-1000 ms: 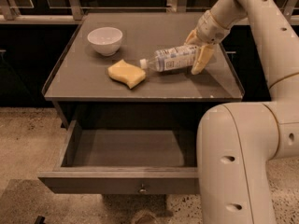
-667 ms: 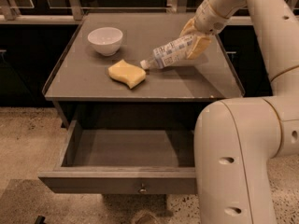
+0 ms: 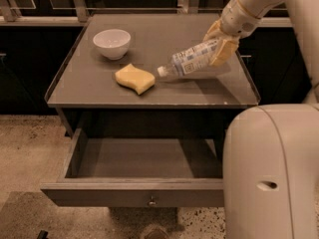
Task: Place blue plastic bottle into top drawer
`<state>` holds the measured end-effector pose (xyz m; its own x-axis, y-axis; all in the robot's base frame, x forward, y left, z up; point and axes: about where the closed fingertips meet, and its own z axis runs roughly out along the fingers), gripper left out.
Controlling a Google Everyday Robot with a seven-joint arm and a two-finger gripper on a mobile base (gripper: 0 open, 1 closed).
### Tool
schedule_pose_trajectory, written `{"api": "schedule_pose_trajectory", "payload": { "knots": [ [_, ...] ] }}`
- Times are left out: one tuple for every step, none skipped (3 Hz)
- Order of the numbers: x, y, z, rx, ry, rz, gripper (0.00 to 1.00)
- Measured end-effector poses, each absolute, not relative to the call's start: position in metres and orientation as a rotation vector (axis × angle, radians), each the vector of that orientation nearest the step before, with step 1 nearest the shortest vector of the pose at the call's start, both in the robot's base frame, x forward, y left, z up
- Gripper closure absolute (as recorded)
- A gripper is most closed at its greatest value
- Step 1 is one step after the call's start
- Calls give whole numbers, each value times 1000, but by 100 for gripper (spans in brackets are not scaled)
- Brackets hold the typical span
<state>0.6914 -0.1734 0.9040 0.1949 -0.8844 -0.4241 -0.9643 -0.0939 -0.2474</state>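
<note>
- While the drawer (image 3: 132, 195) is standing pulled out below the desk (image 3: 89, 86), its inside is showing bare; the opening step is looking done already, and nothing is lying in it.
- At the right rear of the desk the gripper (image 3: 219, 46) is holding the bottle (image 3: 192, 59); its yellowish jaws are closing round the bottom end of the bottle, one on each side, so the hold is appearing firm.
- Tilting cap-down towards the left, the bottle is hanging just above the desktop; whether its white cap end is grazing the surface I cannot tell, though a shadow under it is suggesting a small gap.
- Lying just left of the cap, the sponge (image 3: 134, 78) is sitting near but apart from the bottle; the bowl (image 3: 112, 43) is resting further back and left, well apart from both.
- Judging by this, the grasp and the start of the lift are complete; the carrying forward over the desk's front edge, the lowering into the drawer and the release are remaining.
- Since the drawer is lying directly in front of and beneath the desk, the path is looking short; the front lip of the desk is the one thing the tilted bottle may be catching on.
</note>
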Motion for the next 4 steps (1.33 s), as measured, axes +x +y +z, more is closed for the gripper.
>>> {"api": "schedule_pose_trajectory", "payload": {
  "knots": [
    [653, -195, 933, -1932, 1766, 215, 100],
    [600, -198, 968, -1860, 1792, 198, 100],
    [553, -192, 973, -1777, 1735, 251, 100],
    [537, -196, 943, -1771, 1782, 315, 100]
  ]
}}
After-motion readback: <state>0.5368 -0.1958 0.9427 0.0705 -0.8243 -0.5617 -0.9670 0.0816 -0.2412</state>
